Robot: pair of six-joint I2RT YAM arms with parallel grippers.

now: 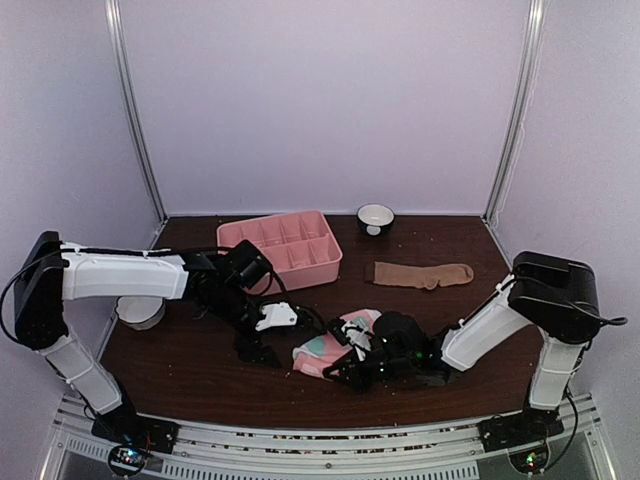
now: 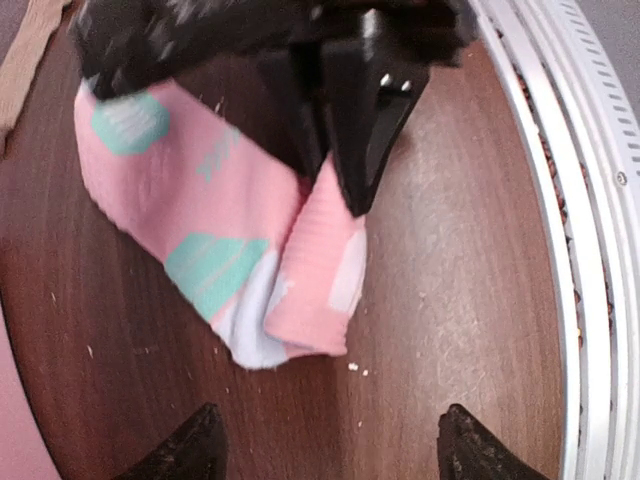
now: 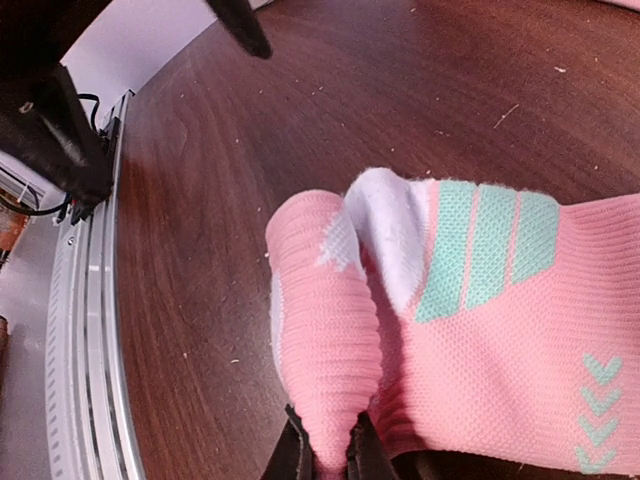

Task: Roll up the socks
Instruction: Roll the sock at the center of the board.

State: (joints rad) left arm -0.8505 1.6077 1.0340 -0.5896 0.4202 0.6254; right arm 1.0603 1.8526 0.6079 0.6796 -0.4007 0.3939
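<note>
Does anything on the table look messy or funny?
The pink sock near the front edge is crumpled and half folded, with one fold pinched by the right gripper. The brown sock lies flat, apart from it. Pale crumbs dot the table beside the pink sock.

Pale lilac walls (image 1: 320,100) with two metal corner posts (image 1: 135,110) behind a dark brown wooden table (image 1: 440,240)

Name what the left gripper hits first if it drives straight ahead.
Likely the pink sock, its folded end dead ahead; the right gripper pinching it comes just behind, though depth is unclear.
</note>
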